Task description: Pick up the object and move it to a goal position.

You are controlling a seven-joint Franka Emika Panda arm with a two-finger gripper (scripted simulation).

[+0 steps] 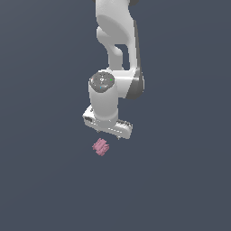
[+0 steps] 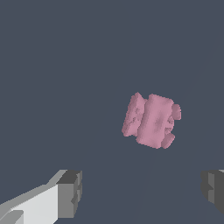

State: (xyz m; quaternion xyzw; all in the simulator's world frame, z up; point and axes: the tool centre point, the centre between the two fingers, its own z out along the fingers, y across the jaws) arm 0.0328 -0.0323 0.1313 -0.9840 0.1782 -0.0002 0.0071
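Observation:
The object is a small pink, blocky, knobbly-ridged piece (image 1: 100, 147) lying on the dark grey surface, just below the white gripper in the exterior view. In the wrist view the pink piece (image 2: 151, 120) lies ahead of the fingers, apart from them. My gripper (image 2: 142, 191) is open and empty; its dark fingertips (image 2: 71, 192) stand wide apart, with nothing between them. In the exterior view the white hand (image 1: 108, 122) hangs above the piece and hides the fingers.
The flat dark grey surface (image 1: 180, 180) fills both views. The white arm (image 1: 115, 40) rises from the hand to the exterior view's upper edge.

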